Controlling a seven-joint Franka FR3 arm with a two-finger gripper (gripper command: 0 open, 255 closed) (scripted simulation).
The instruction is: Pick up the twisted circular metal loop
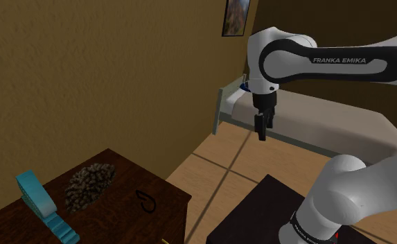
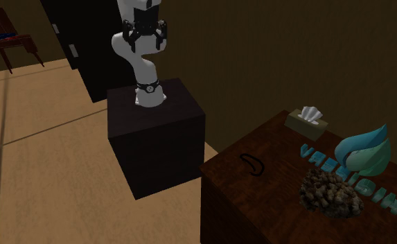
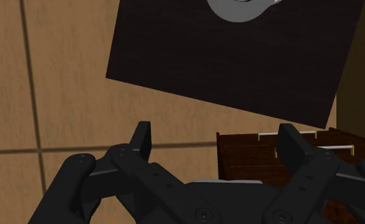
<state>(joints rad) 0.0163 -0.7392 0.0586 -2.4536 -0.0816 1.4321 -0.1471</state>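
Shoulder view: "FRANKA EMIKA" marks the arm (image 1: 342,66) at upper right. The gripper (image 1: 261,128) hangs centre-right above tan floor (image 1: 210,173), and the black loop (image 1: 146,201) lies lower centre-left on a dark wooden table (image 1: 169,190). Second exterior view: the loop sits right of centre. Wrist view: fingers (image 3: 143,137) spread wide, empty.

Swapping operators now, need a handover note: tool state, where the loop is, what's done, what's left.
Tool: open, empty, held high and well off to the side of the table, near the stand.
Loop: dark, lying flat on the table near the edge facing the stand, apart from the brown lumpy pile.
Done: nothing yet; the loop is untouched.
Left: bring the tool over the loop, lower it, close on the loop, lift.
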